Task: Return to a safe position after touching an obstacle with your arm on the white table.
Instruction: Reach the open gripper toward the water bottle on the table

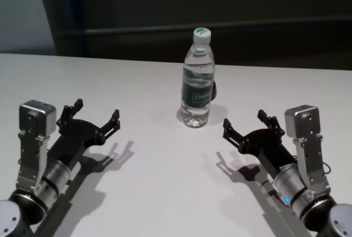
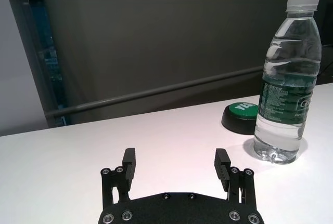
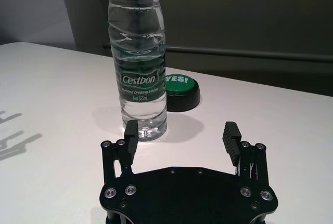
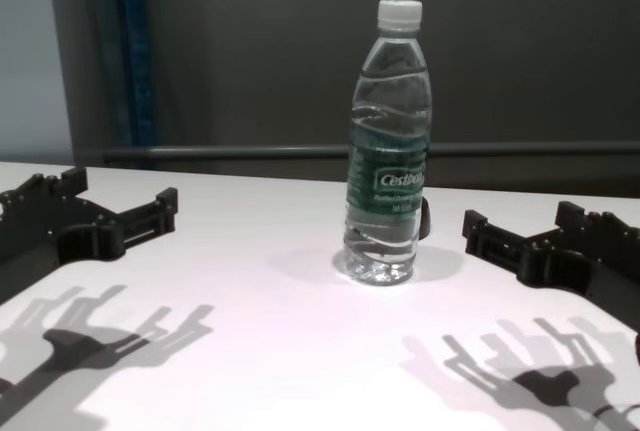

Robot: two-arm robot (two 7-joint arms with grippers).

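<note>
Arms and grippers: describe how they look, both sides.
Both match. The left gripper and right gripper are matte black, flat plates studded with silver screws, each ending in two short ridged fingers. Behind each sits a silver metal wrist block on a grey-and-black cylindrical arm; the right arm shows a small blue light.

place: lab or test room | cues: bare white table point(image 1: 154, 193), dark wall panels point(image 4: 300, 41), grey rail point(image 2: 156, 91)

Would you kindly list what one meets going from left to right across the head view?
Left gripper, open → water bottle, upright on the white table → right gripper, open.
</note>
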